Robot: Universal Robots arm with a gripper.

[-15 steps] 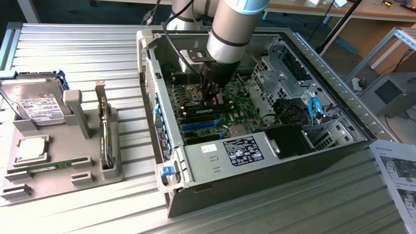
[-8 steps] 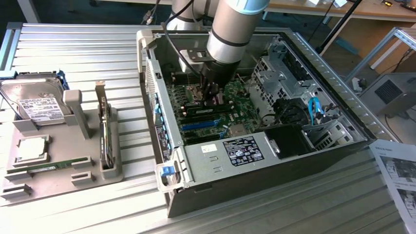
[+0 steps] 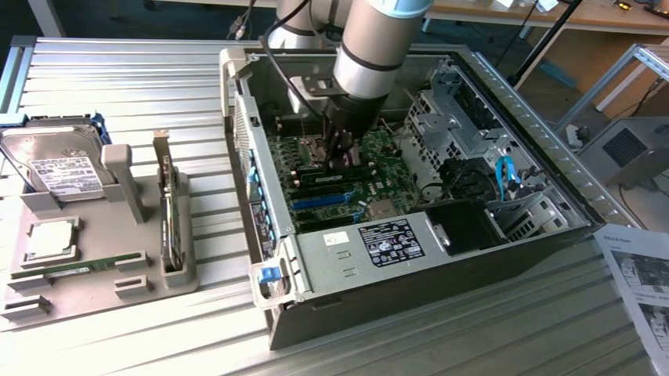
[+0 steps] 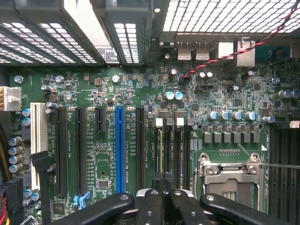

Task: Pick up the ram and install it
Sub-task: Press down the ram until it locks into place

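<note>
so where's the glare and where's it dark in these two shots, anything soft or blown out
Exterior view: light streaks the ribbed metal table, while the inside of the computer case around the gripper lies in shadow. Wrist view: the perforated panel is backlit and blown out to white, the motherboard below is evenly lit and readable, and the gripper's dark fingers look soft.

The gripper [image 4: 164, 194] is hanging low over the green motherboard [image 4: 140, 108], its black fingers [image 4: 149, 206] pressed together above the memory slots [image 4: 171, 145]. A blue expansion slot [image 4: 120, 147] is running alongside black ones, and a white slot [image 4: 35, 133] is sitting further out. The empty processor socket [image 4: 229, 178] is lying just beside the memory slots. A red-and-black twisted wire [image 4: 234, 52] is crossing the rear ports [image 4: 192, 50].
</note>
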